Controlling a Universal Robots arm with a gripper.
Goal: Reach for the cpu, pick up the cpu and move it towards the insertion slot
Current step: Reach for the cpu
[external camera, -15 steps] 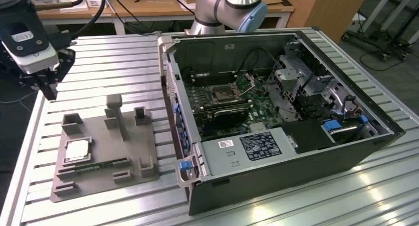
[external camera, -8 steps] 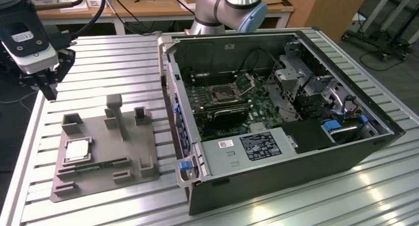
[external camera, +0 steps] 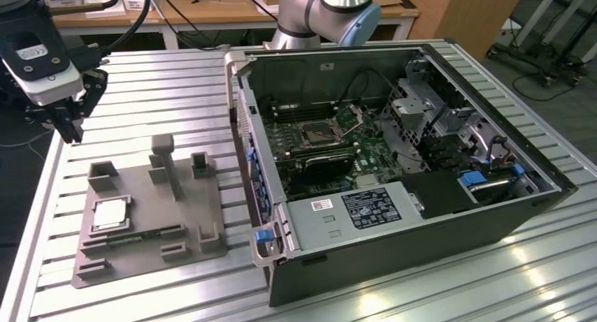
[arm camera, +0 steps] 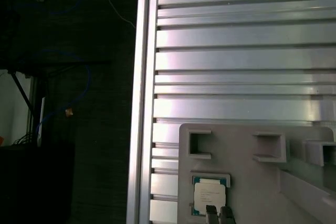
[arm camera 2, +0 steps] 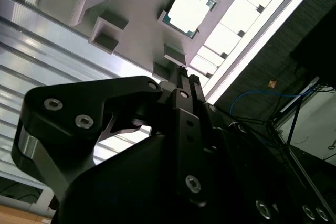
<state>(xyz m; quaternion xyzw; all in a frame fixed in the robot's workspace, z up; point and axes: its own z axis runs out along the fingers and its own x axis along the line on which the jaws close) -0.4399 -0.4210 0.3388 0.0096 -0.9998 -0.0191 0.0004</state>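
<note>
A slatted aluminium table (external camera: 149, 77) spans the exterior view. An open computer case (external camera: 392, 255) takes up the centre and the exterior view's right. A grey plastic tray (external camera: 140, 262) lies at the lower left, just beside the case. The gripper (external camera: 71, 130) hangs at the upper left, over the table's edge and apart from the tray, its fingers drawn together with nothing between them. The insertion slot (external camera: 317, 135) sits on the green board inside the case, mid-frame. The cpu (external camera: 110, 214) lies flat in a tray recess at the lower left, untouched and well apart from the slot
</note>
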